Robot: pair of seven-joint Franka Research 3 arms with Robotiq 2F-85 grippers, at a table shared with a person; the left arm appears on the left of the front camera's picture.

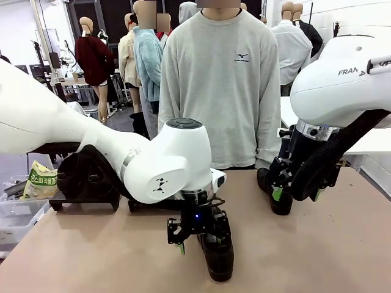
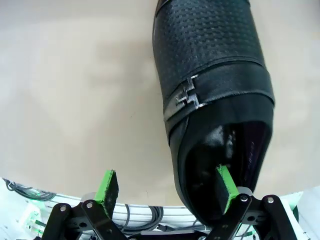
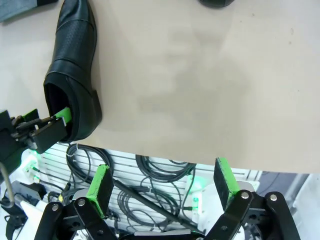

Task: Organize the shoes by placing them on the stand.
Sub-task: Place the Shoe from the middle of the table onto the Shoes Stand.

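As far as I can see, neither of these two shoes is on the rack yet. The nearer shoe, a black perforated-leather slip-on with a small metal buckle across the top (image 1: 219, 259), sits flat on the pale tan desk (image 1: 91, 256), close to the robot's edge. The white left arm (image 1: 159, 165) hangs over its heel end with its jaws spread wide. One green pad (image 2: 225, 186) dips inside the shoe's opening and the other green pad (image 2: 107, 186) is outside over bare desk, so they straddle one side wall without pinching it.

The second shoe, plain black with a rounded toe (image 1: 282, 206), stands further back on the right. The white right arm (image 1: 342, 79) has its jaws up in the air short of it, also released, with nothing between them.

The low black stand (image 1: 85, 186) is at the far left of the desk, well apart from both shoes. There's a dark bulk on it, and I can't tell whether that is a shoe already parked.

My read is that it's early going, with the first grip just being lined up. Closing, lifting, carrying across and setting down are all left to do for both shoes.
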